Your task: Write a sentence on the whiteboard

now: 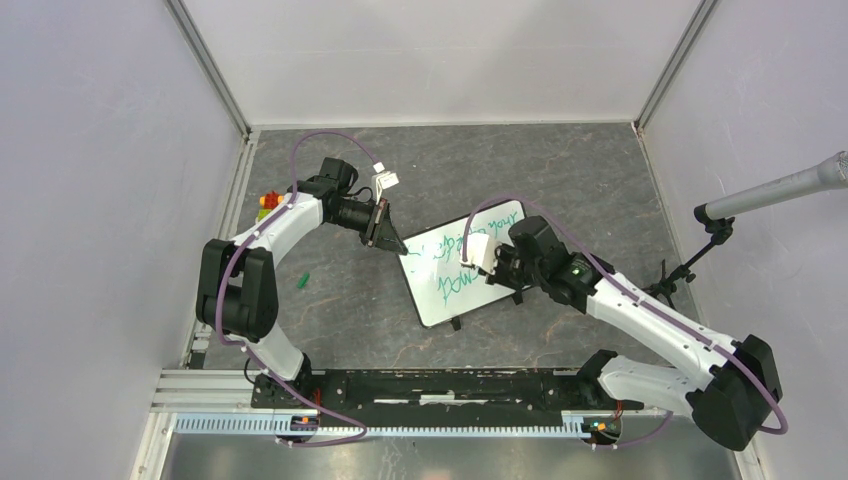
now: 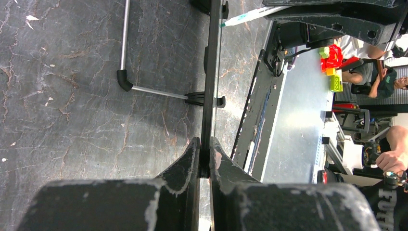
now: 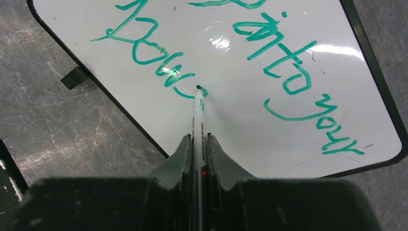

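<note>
The grey stone-patterned table (image 1: 560, 170) fills the middle of the top view, and the whiteboard (image 1: 440, 305) lies on it just right of centre, turned at a slant, with its near corner pointing toward the bottom of the frame.

The left gripper (image 1: 380, 225) meets the board at its upper-left corner. In the left wrist view, the fingers (image 2: 190, 159) are pinched on the thin dark edge of the whiteboard (image 2: 210, 72), which runs straight up the frame, while the wire stand (image 2: 144, 90) juts out to the left. The right gripper (image 1: 478, 252) hovers over the board's centre. In its own view, the right gripper (image 3: 197, 142) is clamped tight around the marker (image 3: 198, 113), barrel pointing up the frame.

The sentence (image 3: 288, 72) runs in green across the board in two lines, the words "into your" legible on the right. At upper left, a second line starts "Dow" (the letters are rough, so I won't swear to it). The marker tip sits on the white surface at the tail of that line's last stroke.

I judge the writing to be well along, partway through the last word. The next move calls for steady downward pressure and a short, controlled stroke to the next letter, with the left arm bracing the board against sliding.

A small green piece (image 1: 303, 280), possibly the cap, lies at centre left.
</note>
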You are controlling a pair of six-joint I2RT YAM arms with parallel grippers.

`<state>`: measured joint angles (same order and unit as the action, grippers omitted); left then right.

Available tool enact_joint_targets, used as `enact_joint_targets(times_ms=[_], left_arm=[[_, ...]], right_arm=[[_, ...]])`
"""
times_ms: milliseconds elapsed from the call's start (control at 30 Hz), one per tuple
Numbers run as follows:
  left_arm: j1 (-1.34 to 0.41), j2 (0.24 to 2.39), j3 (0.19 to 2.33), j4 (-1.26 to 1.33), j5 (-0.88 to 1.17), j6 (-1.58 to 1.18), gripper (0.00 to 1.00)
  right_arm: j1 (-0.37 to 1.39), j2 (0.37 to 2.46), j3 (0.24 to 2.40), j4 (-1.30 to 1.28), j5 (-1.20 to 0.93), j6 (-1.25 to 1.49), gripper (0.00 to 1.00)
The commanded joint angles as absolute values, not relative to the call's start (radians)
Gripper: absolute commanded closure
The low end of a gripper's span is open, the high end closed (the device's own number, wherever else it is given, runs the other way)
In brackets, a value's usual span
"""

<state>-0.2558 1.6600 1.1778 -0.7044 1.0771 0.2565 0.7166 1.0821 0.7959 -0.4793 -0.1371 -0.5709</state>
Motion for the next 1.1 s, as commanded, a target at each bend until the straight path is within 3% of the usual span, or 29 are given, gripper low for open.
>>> enact_joint_targets(times_ms=[0, 533, 867, 1067], left_arm=[[-0.259, 1.671, 1.179, -0.684, 1.043, 0.3, 0.98], [-0.259, 1.678, 1.177, -0.684, 1.043, 0.301, 0.98], [-0.259, 1.667, 1.172, -0.684, 1.04, 0.3, 0.98], [-0.259, 1.665, 1.173, -0.684, 1.046, 0.296, 0.98]], right_arm=[[0.713, 1.106, 0.808, -0.446, -0.185, -0.563, 1.0], [0.718, 1.053, 0.704, -0.471, -0.166, -0.573, 1.0], [0.709, 1.036, 0.766, -0.503, -0.098, -0.592, 1.0], [0.709, 1.034, 0.849, -0.549, -0.18, -0.564, 1.0]])
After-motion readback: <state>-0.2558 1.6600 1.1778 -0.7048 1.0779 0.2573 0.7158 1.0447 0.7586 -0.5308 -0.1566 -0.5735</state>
